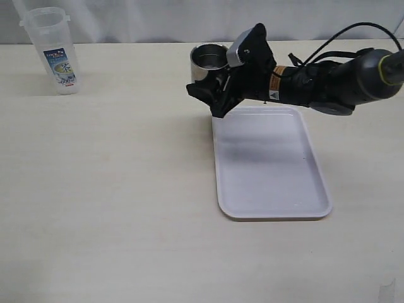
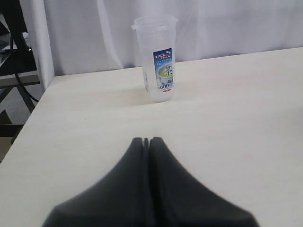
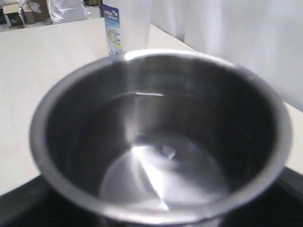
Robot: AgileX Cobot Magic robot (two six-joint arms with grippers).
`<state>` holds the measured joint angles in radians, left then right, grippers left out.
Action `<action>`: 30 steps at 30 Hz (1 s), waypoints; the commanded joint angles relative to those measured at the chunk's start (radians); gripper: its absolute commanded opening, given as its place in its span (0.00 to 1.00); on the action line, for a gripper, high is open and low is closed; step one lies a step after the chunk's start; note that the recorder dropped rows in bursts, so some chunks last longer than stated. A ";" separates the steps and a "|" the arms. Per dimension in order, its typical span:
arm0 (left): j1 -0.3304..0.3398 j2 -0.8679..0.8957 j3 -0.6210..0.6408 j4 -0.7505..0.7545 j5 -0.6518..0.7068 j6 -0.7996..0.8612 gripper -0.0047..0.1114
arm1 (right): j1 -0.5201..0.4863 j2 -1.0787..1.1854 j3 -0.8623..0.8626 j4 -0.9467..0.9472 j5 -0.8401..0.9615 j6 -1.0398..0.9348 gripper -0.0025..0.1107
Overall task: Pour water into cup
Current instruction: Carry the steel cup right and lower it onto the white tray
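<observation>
The brushed-steel cup (image 1: 208, 60) is held upright above the table, near the far left corner of the white tray (image 1: 271, 189). My right gripper (image 1: 203, 81) holds it by its side wall. In the right wrist view the cup (image 3: 156, 142) fills the frame, its shiny bottom is bare, and black fingers (image 3: 19, 205) show on either side. The clear bottle with the blue-and-green label (image 1: 53, 50) stands at the far left of the table, well away from the cup; I cannot make out the water in it. My left gripper (image 2: 148, 140) is shut and empty, short of the bottle (image 2: 156, 59).
The white tray lies flat in front of the right arm (image 1: 328, 82). A white curtain (image 1: 189, 16) backs the far table edge. The table's left edge (image 2: 33, 113) shows in the left wrist view, with a dark frame beyond it.
</observation>
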<state>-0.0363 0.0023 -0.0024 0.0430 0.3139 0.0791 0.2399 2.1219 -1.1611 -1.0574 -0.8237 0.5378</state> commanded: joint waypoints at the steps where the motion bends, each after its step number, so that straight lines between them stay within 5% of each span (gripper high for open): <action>1: 0.001 -0.002 0.002 -0.002 -0.006 0.002 0.04 | -0.077 -0.033 0.077 0.058 -0.121 -0.068 0.06; 14: 0.001 -0.002 0.002 -0.002 -0.006 0.002 0.04 | -0.217 -0.039 0.210 0.054 -0.146 -0.165 0.06; 30: 0.001 -0.002 0.002 -0.002 -0.006 0.002 0.04 | -0.223 0.065 0.230 -0.001 -0.186 -0.233 0.06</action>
<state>-0.0363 0.0023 -0.0024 0.0430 0.3139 0.0791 0.0236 2.1806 -0.9328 -1.0378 -0.9631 0.3358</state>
